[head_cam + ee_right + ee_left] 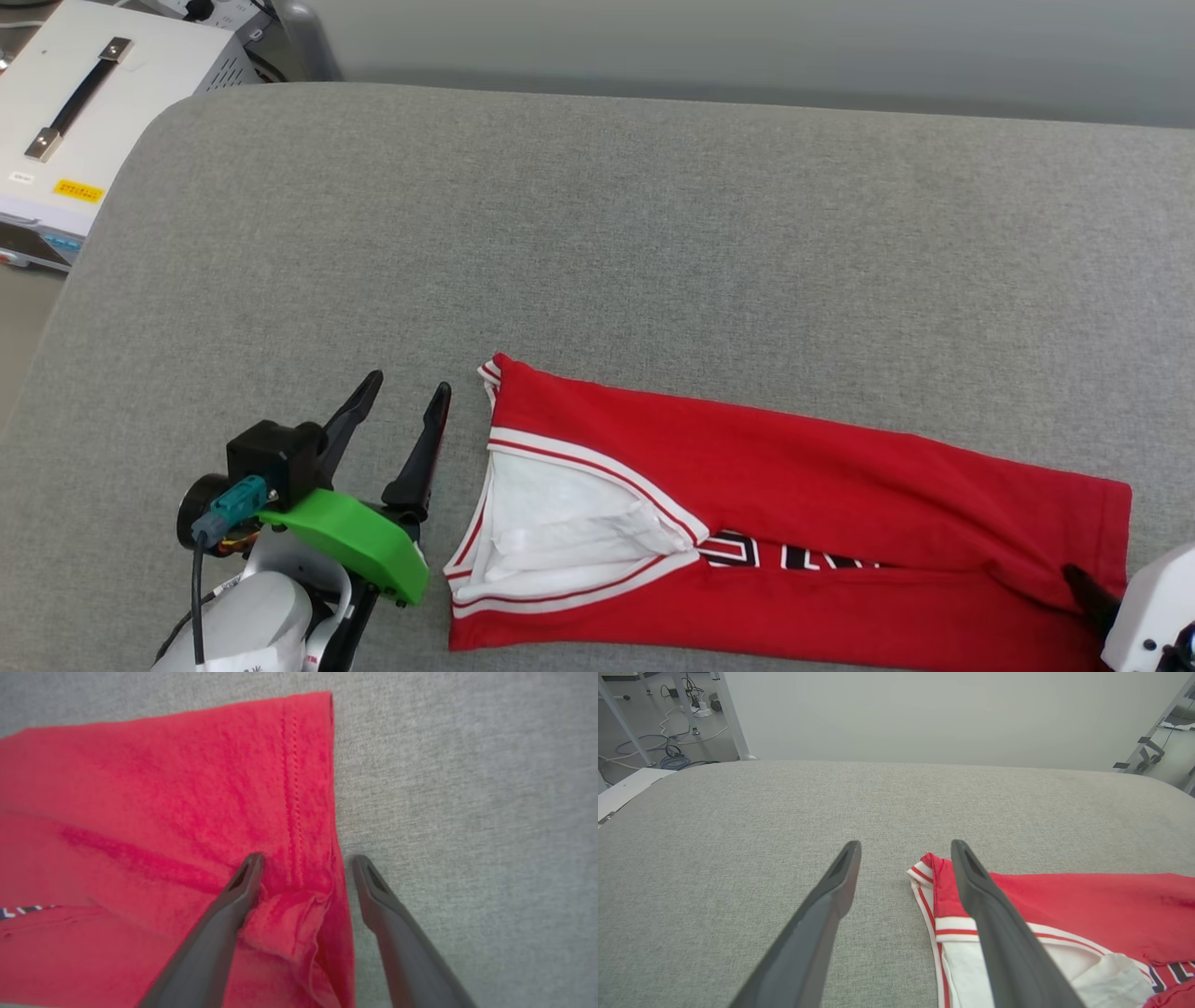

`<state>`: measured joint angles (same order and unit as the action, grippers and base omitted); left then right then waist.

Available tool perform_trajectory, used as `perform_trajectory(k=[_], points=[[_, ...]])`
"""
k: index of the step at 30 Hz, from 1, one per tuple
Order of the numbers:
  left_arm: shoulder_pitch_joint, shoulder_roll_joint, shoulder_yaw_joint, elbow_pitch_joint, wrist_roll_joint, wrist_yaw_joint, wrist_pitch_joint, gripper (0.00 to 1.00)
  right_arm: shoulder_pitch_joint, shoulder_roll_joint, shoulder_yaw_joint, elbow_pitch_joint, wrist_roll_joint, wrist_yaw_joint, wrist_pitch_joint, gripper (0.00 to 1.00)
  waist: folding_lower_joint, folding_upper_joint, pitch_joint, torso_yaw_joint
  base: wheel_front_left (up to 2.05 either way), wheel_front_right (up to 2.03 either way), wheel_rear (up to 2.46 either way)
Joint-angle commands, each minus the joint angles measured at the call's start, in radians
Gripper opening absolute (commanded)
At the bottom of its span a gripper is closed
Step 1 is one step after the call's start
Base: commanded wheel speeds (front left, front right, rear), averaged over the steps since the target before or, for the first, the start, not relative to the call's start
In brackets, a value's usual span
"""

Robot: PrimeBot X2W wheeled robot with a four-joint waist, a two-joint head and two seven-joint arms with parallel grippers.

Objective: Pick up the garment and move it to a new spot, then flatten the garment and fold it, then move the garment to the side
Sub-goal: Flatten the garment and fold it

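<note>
Near the front edge of the grey pad [597, 233], find the garment [840, 504] folded into a long strip, likely soft and floppy; pinch collar end beside the wide-open, empty left gripper [409, 383] and hem corner straddled by the parted, unclosed right gripper [307, 857].

Red garment [803, 467], white striped trim

I see the red jersey T-shirt [794, 467], white striped-trim collar uppermost, folded lengthwise into a long band, flat on grey fabric surface [597, 233].
</note>
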<state>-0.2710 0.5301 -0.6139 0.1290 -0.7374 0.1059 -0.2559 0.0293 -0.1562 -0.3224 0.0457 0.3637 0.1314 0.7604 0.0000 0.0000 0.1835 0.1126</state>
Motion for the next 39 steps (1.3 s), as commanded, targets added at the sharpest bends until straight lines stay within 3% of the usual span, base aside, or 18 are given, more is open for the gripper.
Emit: perform_trajectory(k=[1,9,10,11,12,13,22,34,39], points=[[0.017,-0.008,0.007,0.005,0.009,-0.008,-0.006,1.00,-0.004,0.013,0.010,0.022,0.001,-0.001,-0.007,1.00,0.0000,0.0000,0.004,-0.002,0.00,0.00,0.00],[0.007,-0.025,0.022,0.022,0.027,-0.031,-0.006,1.00,0.003,0.020,0.078,0.087,0.020,-0.001,-0.037,1.00,0.0000,0.0000,0.025,-0.009,0.00,0.00,0.00],[0.006,-0.027,0.024,0.023,0.028,-0.033,-0.006,1.00,0.004,0.020,0.086,0.093,0.025,-0.001,-0.039,0.94,0.0000,0.0000,0.026,-0.010,0.00,0.00,0.00],[0.005,-0.028,0.027,0.025,0.031,-0.035,-0.006,1.00,0.006,0.020,0.096,0.100,0.029,-0.001,-0.042,0.48,0.0000,0.0000,0.027,-0.010,0.00,0.00,0.00],[0.005,-0.029,0.028,0.027,0.032,-0.037,-0.006,1.00,0.006,0.019,0.102,0.105,0.032,-0.001,-0.045,0.28,0.0000,0.0000,0.027,-0.010,0.00,0.00,0.00],[0.004,-0.030,0.029,0.029,0.034,-0.039,-0.006,1.00,0.007,0.018,0.107,0.111,0.036,-0.001,-0.048,0.00,0.0000,0.0000,0.026,-0.011,0.00,0.00,0.00],[0.014,-0.039,0.033,0.051,0.042,-0.051,-0.006,1.00,0.002,-0.032,0.101,0.137,0.052,-0.001,-0.097,0.00,0.0000,0.0000,-0.018,-0.010,0.00,0.00,0.00],[0.029,-0.040,0.034,0.058,0.037,-0.053,-0.006,1.00,-0.036,-0.149,-0.037,0.166,0.010,-0.001,-0.167,0.00,0.0000,0.0000,-0.057,-0.004,0.00,0.00,0.00],[0.035,-0.045,0.036,0.057,0.035,-0.050,-0.006,1.00,-0.037,-0.158,-0.054,0.167,0.003,-0.001,-0.164,0.00,0.0000,0.0000,-0.068,-0.001,0.00,0.00,0.00]])
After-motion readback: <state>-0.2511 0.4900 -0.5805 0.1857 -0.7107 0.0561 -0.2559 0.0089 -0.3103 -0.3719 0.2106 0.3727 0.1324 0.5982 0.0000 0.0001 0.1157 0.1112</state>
